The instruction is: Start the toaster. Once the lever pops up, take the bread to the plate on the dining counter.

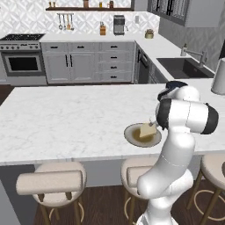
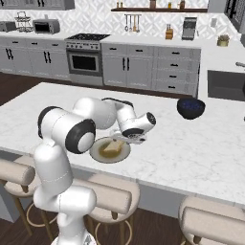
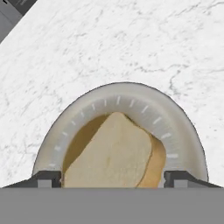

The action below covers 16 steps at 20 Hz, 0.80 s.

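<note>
The bread [image 3: 113, 153], a pale tan slice, lies tilted on the plate [image 3: 131, 94], with my gripper [image 3: 111, 177] open around it, one finger at each side. The round tan-grey plate [image 1: 129, 136] lies near the front edge of the white marble dining counter [image 1: 66, 118]. From the right base view the bread [image 2: 111, 147] sits on the plate [image 2: 95, 152] under my gripper [image 2: 125, 139]. In the left base view my gripper [image 1: 153, 125] is open at the bread's right edge. The toaster is at the far left of the right base view.
A dark blue bowl [image 2: 191, 108] stands on the dining counter [image 2: 201, 143], right of the plate. Padded stools [image 1: 52, 180] line the counter's near side. A sink [image 1: 184, 66] and a tall white object [image 1: 219, 77] are at the far right.
</note>
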Motion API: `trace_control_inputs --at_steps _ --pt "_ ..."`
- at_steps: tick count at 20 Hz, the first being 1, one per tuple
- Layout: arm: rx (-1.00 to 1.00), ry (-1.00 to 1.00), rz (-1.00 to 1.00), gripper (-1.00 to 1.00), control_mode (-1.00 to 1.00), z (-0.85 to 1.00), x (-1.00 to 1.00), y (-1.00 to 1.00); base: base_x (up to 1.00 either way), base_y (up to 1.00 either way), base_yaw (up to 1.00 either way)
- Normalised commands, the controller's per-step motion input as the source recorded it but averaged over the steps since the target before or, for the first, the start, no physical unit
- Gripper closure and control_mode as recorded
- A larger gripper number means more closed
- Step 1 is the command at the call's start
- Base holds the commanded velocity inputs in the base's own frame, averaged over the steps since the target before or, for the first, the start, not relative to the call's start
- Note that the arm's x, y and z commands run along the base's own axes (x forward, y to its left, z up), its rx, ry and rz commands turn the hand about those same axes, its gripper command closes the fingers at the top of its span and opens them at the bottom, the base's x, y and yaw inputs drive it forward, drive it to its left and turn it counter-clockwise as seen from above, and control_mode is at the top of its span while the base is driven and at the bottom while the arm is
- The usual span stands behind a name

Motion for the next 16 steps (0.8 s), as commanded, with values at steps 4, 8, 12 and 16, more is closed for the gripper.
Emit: trace_control_inputs --at_steps 4,8,12,16 --pt "-0.13 0.00 -0.11 -1.00 -1.00 0.00 0.00 -0.40 0.00 0.00 0.00" --pt "-0.16 0.00 -0.14 -1.00 -1.00 0.00 -0.01 -0.49 0.00 0.00 0.00" --pt "-0.17 0.00 -0.14 -1.00 -1.00 0.19 -0.21 -0.37 0.00 0.00 0.00" --pt "-0.15 -0.08 -0.09 -1.00 -1.00 0.96 -0.87 0.01 0.00 0.00 0.00"
